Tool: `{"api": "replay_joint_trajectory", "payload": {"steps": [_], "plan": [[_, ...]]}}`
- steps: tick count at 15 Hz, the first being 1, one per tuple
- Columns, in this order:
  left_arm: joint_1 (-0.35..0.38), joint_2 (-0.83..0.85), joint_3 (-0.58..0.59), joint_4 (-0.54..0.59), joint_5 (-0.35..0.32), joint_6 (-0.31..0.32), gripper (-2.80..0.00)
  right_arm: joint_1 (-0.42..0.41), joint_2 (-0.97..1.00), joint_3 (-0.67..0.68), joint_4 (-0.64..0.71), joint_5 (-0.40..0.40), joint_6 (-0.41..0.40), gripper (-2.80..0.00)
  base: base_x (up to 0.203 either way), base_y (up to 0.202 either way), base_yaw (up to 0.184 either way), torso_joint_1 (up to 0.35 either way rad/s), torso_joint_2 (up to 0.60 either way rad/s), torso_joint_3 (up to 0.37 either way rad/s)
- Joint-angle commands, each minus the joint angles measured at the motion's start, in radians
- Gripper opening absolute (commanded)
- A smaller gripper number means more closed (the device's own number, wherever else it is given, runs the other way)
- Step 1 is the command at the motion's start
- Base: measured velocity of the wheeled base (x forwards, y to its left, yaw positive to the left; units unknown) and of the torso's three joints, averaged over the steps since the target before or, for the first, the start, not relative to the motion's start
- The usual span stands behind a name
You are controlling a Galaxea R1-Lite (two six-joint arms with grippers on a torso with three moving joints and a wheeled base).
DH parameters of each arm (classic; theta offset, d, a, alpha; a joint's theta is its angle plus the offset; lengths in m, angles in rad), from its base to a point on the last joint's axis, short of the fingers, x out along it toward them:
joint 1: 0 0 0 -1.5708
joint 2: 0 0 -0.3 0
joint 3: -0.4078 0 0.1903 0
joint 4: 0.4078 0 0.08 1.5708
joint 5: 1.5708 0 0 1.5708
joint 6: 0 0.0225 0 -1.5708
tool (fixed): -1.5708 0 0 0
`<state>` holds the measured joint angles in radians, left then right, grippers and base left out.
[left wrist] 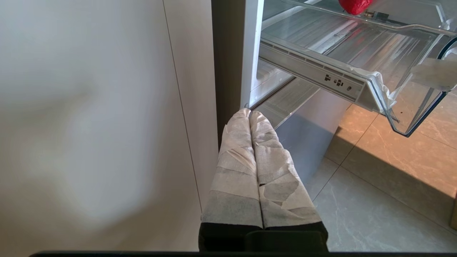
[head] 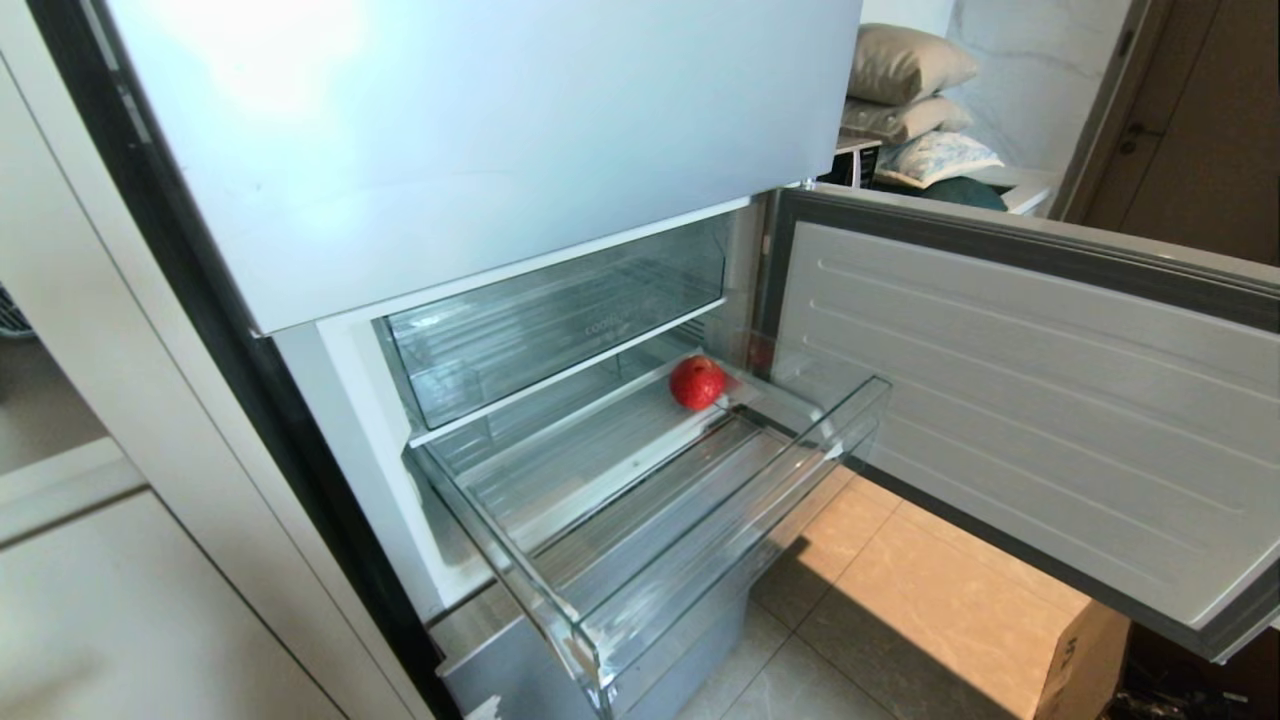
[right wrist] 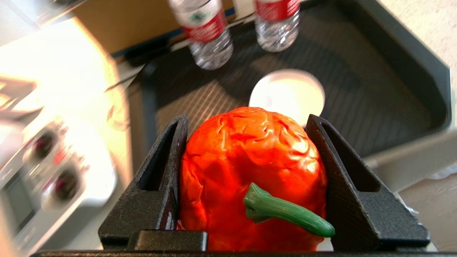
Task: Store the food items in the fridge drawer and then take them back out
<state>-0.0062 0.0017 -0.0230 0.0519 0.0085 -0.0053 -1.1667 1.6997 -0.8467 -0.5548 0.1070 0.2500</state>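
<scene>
Item 1: my right gripper [right wrist: 246,121] is clamping an orange-red fruit [right wrist: 250,171] with a green stem [right wrist: 285,212] between both black fingers [right wrist: 157,178], above a dark tray [right wrist: 410,71] holding 2 water bottles [right wrist: 207,32] and a white disc [right wrist: 287,92].

Item 2: my left gripper [left wrist: 249,114] is sitting pressed shut, empty (tape-wrapped fingers touching), low beside the fridge.

Item 3: the fridge drawer [head: 740,520] is standing pulled out, torn white tape [left wrist: 383,89] at a front corner.

Item 4: 1 red fruit [head: 697,382] is lying in the drawer's back right corner.
</scene>
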Motion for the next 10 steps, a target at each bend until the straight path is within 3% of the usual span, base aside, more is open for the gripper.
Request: {"api": "replay_joint_trajectory", "payload": {"steps": [1, 5, 10], "plan": [[0.0, 0.0, 0.0, 0.0, 0.001, -0.001, -2.8, -0.033, 0.189, -0.098, -0.026, 0.003, 0.003, -2.8, 0.0, 0.0, 0.0, 0.0, 0.0, 0.0], [0.0, 0.0, 0.0, 0.0, 0.001, -0.001, -2.8, -0.078, 0.427, -0.3, -0.052, 0.007, 0.003, -2.8, 0.0, 0.0, 0.0, 0.0, 0.0, 0.0], [0.0, 0.001, 0.0, 0.0, 0.001, -0.001, -2.8, -0.09, 0.575, -0.418, -0.057, 0.011, 0.008, -2.8, 0.0, 0.0, 0.0, 0.0, 0.0, 0.0]]}}
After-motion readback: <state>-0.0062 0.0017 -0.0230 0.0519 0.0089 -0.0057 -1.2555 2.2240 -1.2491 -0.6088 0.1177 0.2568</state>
